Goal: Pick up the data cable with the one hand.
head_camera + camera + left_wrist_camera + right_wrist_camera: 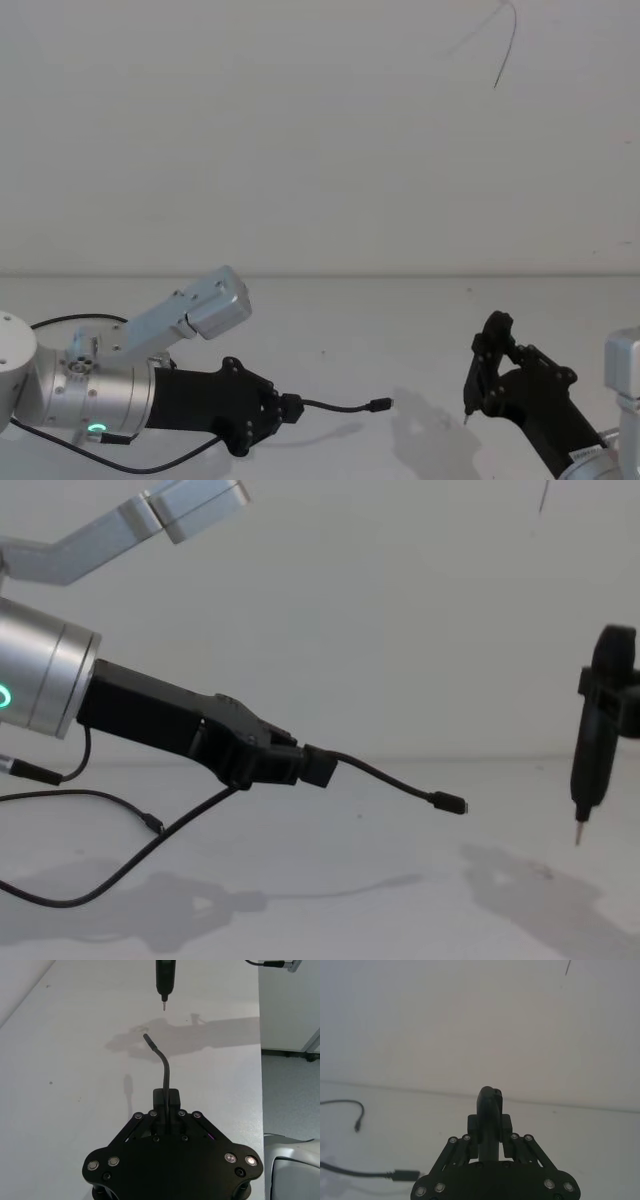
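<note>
My left gripper (290, 408) (318, 767) (166, 1097) hovers above the white table, shut on the data cable (340, 407) (390, 780) (165, 1067). A short stretch of the thin black cord sticks out past the fingers and ends in a small plug (450, 803) hanging in the air. The rest of the cord trails down from the gripper to the table on the left (130, 865). My right gripper (487, 385) (490, 1127) stands at the right, shut on a slim black pen-shaped tool (590, 750) (164, 980) that points its metal tip down, a short gap from the plug.
A second thin black cable end (150, 823) (356, 1110) lies on the table at the left. The white table (75, 1060) ends at an edge (259, 1035) behind the right arm. A plain pale wall rises behind the table.
</note>
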